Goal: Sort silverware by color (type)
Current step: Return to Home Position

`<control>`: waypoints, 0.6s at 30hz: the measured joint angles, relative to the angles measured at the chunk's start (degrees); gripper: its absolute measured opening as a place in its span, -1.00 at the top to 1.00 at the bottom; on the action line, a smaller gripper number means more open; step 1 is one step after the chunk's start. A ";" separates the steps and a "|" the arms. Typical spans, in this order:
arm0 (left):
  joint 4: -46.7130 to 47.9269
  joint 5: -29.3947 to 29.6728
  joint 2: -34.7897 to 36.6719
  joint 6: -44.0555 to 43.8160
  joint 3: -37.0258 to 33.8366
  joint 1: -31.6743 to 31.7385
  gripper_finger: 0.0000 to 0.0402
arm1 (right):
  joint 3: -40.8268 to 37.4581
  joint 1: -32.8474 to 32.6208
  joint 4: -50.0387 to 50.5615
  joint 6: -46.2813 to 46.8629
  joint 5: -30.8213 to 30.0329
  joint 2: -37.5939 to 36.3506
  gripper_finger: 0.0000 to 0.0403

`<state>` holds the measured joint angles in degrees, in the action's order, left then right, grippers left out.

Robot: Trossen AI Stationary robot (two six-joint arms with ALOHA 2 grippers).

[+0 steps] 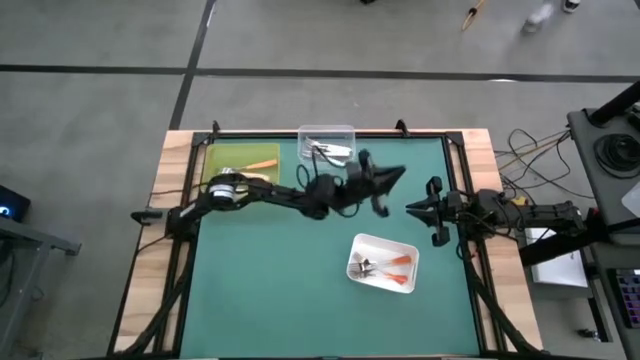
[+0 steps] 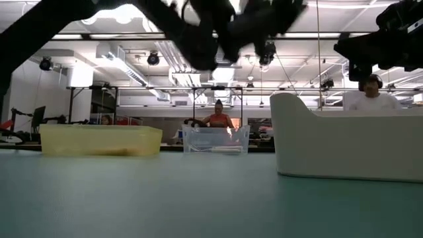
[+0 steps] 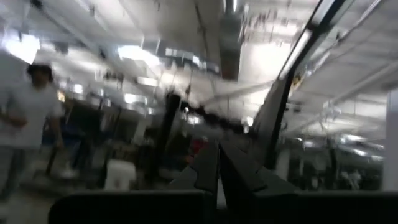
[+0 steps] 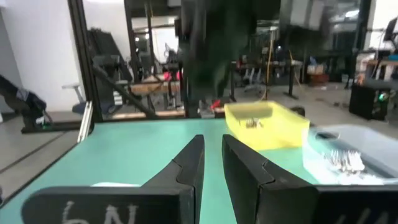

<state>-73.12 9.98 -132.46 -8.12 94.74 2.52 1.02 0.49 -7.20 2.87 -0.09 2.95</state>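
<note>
The silverware is fully binned; no fork lies loose on the green mat.

**Location.** The red-orange forks are in the white bin, right of centre. A light orange fork is in the yellow bin at the far left. The white-handled forks are in the clear bin at the far centre.

**Handling.** Each fork is judged light, stiff and thin. The metal head is likely slippery, while the plastic handle is broader and gives better purchase. Take hold across mid-handle. Forks piled together may snag at the tines.

**Orientation.**
- Red-orange forks: long axes run roughly left to right in the high view, heads to the left, handles splayed to the right.
- Light orange fork: lies along the length of its bin, slightly tilted. Its head end cannot be told.
- White-handled forks: tangled, so individual directions cannot be told.

**Grippers.** The left gripper hangs raised above the mat near the clear bin, fingers closed to a thin slit and empty. The right gripper hangs at the right edge, pointing inward, fingers drawn close together and holding nothing.
</note>
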 joint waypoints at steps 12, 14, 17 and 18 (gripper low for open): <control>8.42 -0.08 -0.25 -48.05 -26.13 0.63 1.00 | 0.18 0.00 0.76 0.04 0.04 0.60 0.76; 10.28 -0.26 -0.25 -47.30 -28.37 0.64 1.00 | 0.22 0.00 0.76 0.08 0.04 0.60 0.76; 11.53 -0.41 -0.22 -46.95 -30.40 0.68 1.00 | 0.22 0.00 0.76 0.02 0.06 0.60 0.76; 11.86 -0.51 -0.55 -45.71 -30.65 0.68 1.00 | 0.22 0.00 0.76 0.04 0.04 0.60 0.76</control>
<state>-61.26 9.46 -133.01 -53.83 64.09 3.20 1.23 0.49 -6.44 2.92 -0.05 3.55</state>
